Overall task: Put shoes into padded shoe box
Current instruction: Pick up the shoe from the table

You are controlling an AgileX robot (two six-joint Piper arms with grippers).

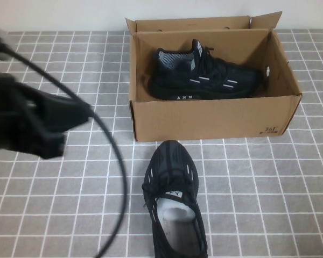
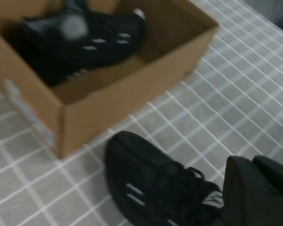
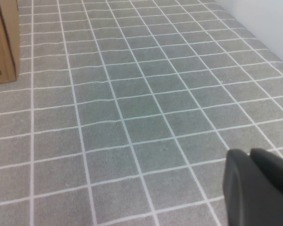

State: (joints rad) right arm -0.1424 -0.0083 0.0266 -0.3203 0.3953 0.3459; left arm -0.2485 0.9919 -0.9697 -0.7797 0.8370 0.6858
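The brown cardboard shoe box [image 1: 215, 121] stands open at the back middle of the table. One black mesh sneaker [image 1: 204, 75] lies inside it, toe to the right. The second sneaker [image 1: 175, 199] lies on the tiles just in front of the box, toe toward it. My left gripper [image 1: 81, 115] hovers at the left, above the table and apart from both shoes. In the left wrist view its fingers [image 2: 252, 162] are together and empty beside the loose sneaker [image 2: 151, 183], with the box [image 2: 108, 94] beyond. My right gripper [image 3: 250, 157] is shut and empty over bare tiles.
Grey tiled cloth [image 1: 269, 188] covers the table. The left arm's black cable [image 1: 118, 166] loops down left of the loose sneaker. A corner of the box [image 3: 2, 42] shows in the right wrist view. A white wall lies behind the box.
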